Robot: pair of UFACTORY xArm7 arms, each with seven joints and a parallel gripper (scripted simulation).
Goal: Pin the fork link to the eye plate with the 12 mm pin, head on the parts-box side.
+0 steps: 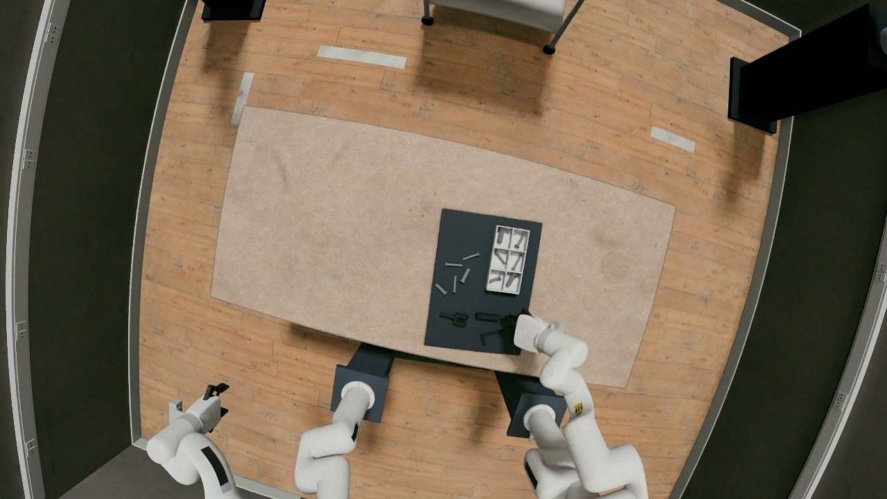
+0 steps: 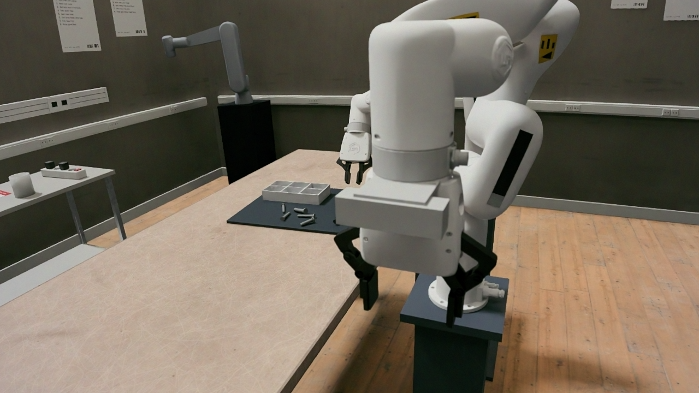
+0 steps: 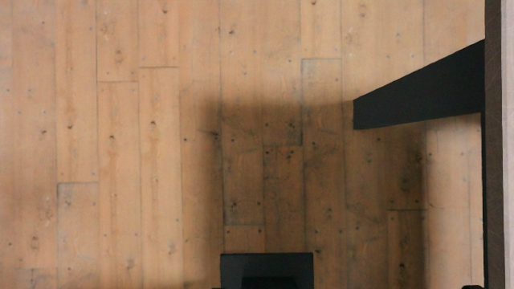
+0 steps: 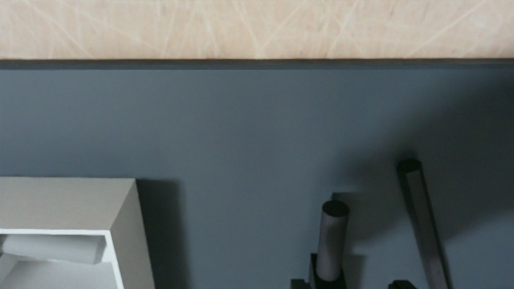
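A dark fork-shaped part (image 1: 460, 317), apparently the fork link, lies on the dark mat (image 1: 468, 226) (image 2: 254, 217) (image 4: 241, 120). Beside it lies a dark elongated part (image 1: 488, 317); I cannot tell whether it is the eye plate. Several grey headed pins lie loose on the mat, one pin (image 1: 453, 265) near its left edge; which is 12 mm I cannot tell. My right gripper (image 1: 515, 320) (image 2: 353, 179) (image 4: 350, 284) is partly open and empty above the mat's dark parts, with a round dark bar (image 4: 332, 245) below it. My left gripper (image 1: 224, 400) (image 2: 411, 315) is wide open and empty, off the table.
The white six-compartment parts box (image 1: 503, 291) (image 2: 293, 196) (image 4: 60, 202) stands on the mat and holds more pins. A thin L-shaped dark tool (image 1: 496, 333) (image 4: 426, 229) lies near the right gripper. The table edge (image 3: 493, 160) runs along the right of the left wrist view.
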